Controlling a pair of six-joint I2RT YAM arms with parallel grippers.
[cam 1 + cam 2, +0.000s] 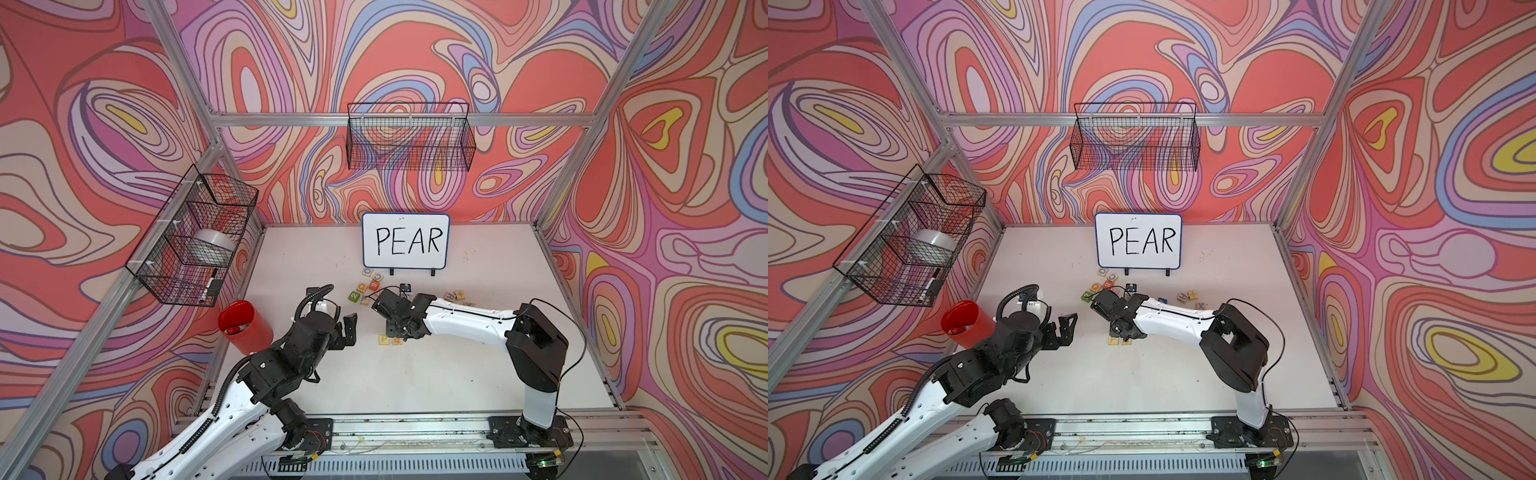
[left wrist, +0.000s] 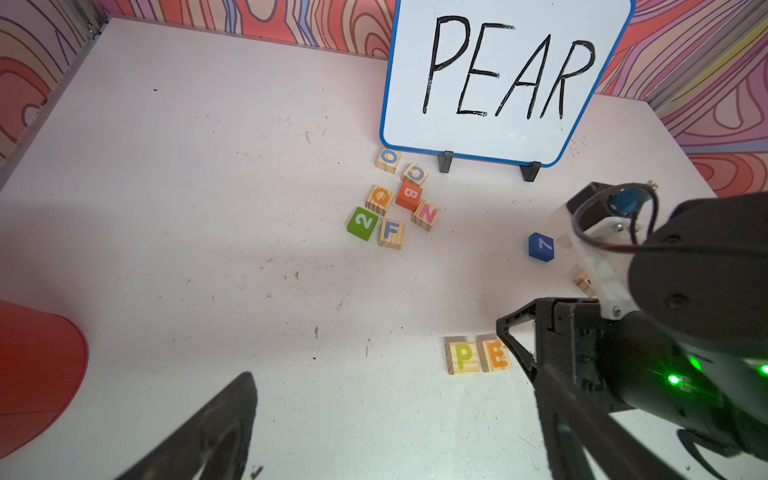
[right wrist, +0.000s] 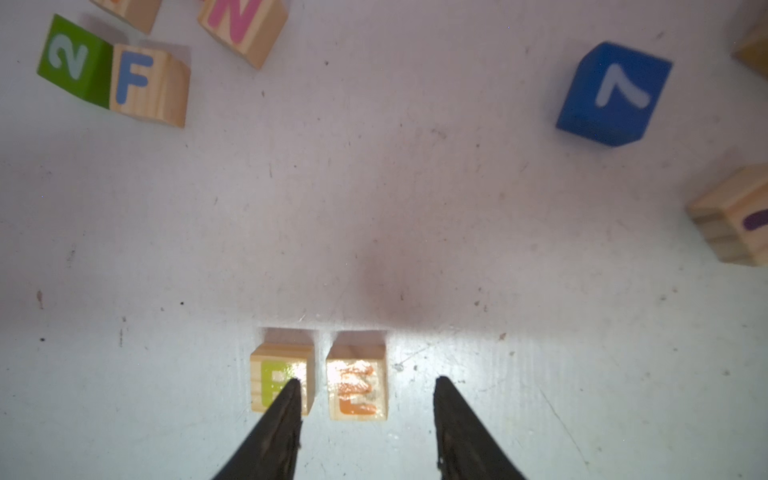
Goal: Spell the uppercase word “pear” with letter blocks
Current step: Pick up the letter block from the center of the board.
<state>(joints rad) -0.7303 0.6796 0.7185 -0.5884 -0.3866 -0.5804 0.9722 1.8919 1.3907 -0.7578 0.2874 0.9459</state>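
Roughly half done, judging from the tabletop (image 1: pixel 457 374): spells only PE so far against the PEAR on the whiteboard (image 1: pixel 405 240) at the far side. Spread wide and empty, left of the row: left end effector (image 1: pixel 347 330). Parted over the row, E between its fingers but not gripped: right end effector (image 3: pixel 368 381). Side by side near centre with a slim gap: P block (image 2: pixel 463 355) and E block (image 2: pixel 494 357), pale wood, yellow-green and orange letters. Left to do: A and R, neither made out among the loose blocks (image 2: pixel 395 203) farther back.

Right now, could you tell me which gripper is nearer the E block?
Right. The right gripper hangs directly over the E block; the left gripper sits well aside, toward the red cup.
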